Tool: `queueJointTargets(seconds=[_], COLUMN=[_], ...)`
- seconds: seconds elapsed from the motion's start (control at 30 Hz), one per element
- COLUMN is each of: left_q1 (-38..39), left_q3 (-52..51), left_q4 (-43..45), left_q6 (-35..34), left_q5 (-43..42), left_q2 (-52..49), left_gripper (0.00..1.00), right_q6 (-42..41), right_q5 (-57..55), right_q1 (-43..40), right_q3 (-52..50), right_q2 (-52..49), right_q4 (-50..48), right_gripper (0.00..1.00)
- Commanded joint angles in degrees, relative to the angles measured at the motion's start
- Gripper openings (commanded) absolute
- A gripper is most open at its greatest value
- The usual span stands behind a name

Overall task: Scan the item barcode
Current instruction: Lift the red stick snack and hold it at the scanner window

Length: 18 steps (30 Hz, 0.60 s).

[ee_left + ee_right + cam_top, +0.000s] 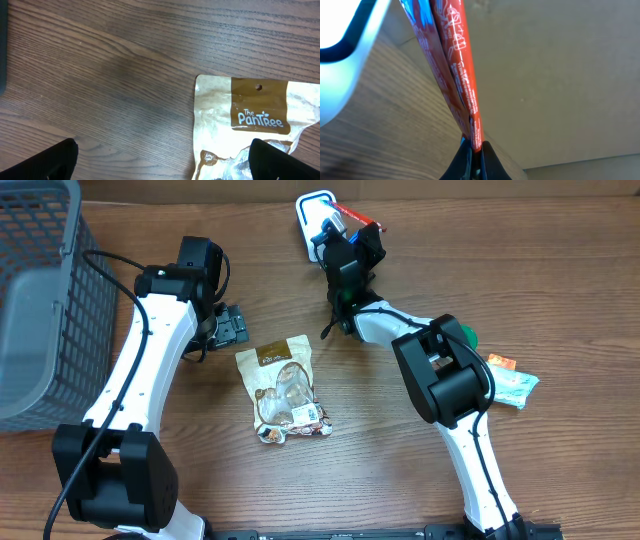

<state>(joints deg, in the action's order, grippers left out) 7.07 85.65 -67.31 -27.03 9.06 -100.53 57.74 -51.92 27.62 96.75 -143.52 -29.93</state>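
Two arms over a wood table [560, 270], largest thing in shot. Grey mesh basket [90, 290] fills the upper left of the overhead frame, nothing visible inside it from this angle.

Left arm [150, 370] runs up the left side. Left gripper [167, 162] hangs over bare wood with its claw spread wide, gripping nothing. The top edge of the tan snack pouch [285, 390] shows just under it at the lower right of the left wrist view. The pouch lies flat mid-table.

Right arm [440, 370] reaches to the top centre. Right gripper [475, 150] is pressed together, pinching the bottom edge of the red packet [457, 65], which is the task item. It is held up off the table, edge-on to the wrist camera, just beside the white scanner [310, 210] with the blue rim at the upper centre of the overhead. Touching it or not, can't tell.

Small stuff: a few loose sachets [510, 385] and a green object [467, 335] at centre right, beside the right arm.

Progress, my read: the item is picked and brought up to the scanner, so the scan step is in hand. Can't see the barcode, nor whether it faces the scanner window. Left to do, likely: get the read, maybe by turning the packet, then put it down
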Motion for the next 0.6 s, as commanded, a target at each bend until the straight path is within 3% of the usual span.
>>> queueJointTargets(seconds=[0.0,0.27,0.57], left_q1=[0.1,0.1,0.1], left_q3=[0.8,0.8,0.8], left_q4=[0.1,0.1,0.1], left_q6=[0.0,0.0,0.0], left_q5=[0.3,0.3,0.3], left_q2=[-0.1,-0.1,-0.1], left_gripper=[1.00,1.00,1.00], right_q6=[1.3,8.3,11.1], right_q5=[-0.4,-0.3,1.0], right_q1=[0.1,-0.3,0.1], right_q3=[0.8,0.9,0.9], right_q2=[-1.6,-1.6,-1.6], right_q4=[-0.5,-6.6,-2.4], right_gripper=[0.04,0.04,0.03])
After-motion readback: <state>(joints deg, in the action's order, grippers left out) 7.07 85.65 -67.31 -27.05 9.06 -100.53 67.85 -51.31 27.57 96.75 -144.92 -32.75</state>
